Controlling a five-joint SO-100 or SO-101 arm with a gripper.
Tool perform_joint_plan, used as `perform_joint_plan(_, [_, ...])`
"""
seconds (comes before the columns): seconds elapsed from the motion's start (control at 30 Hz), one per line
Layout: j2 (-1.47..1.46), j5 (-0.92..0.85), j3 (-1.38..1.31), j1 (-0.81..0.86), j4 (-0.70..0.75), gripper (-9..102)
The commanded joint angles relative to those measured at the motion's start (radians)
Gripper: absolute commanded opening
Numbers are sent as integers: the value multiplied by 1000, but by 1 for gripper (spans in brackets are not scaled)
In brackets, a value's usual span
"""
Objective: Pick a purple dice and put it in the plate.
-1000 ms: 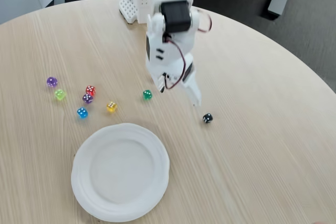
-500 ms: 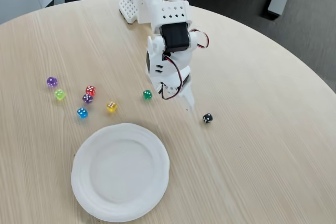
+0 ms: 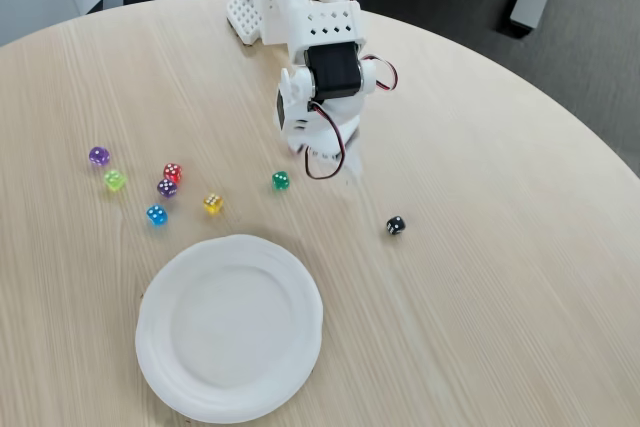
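Two purple dice lie on the round wooden table, one at the far left (image 3: pixel 98 156) and a darker one (image 3: pixel 167 187) beside a red dice (image 3: pixel 172 172). The white plate (image 3: pixel 300 292) sits near the front edge and holds nothing. My white gripper (image 3: pixel 341 166) hangs below its black servo, right of a green dice (image 3: pixel 281 180) and well right of both purple dice. Its fingers are blurred by motion, so their spacing is unclear. Nothing shows between them.
Lime (image 3: pixel 114 180), blue (image 3: pixel 156 214) and yellow (image 3: pixel 212 203) dice lie near the purple ones, above the plate. A black dice (image 3: pixel 396 225) sits alone to the right. The arm's base (image 3: pixel 262 7) stands at the table's far edge.
The gripper tip has moved down and back toward the base, away from the black dice. No dice has moved and the plate is unchanged.
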Motion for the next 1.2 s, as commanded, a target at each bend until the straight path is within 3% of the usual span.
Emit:
perform_joint_plan(0.0, [9,-26,-11,6,37,34])
perform_joint_plan(0.33, [11,-89,0,12,35,33])
perform_joint_plan(0.77, [5,-302,5,270,26,33])
perform_joint_plan(1.17, [5,-150,5,265,26,29])
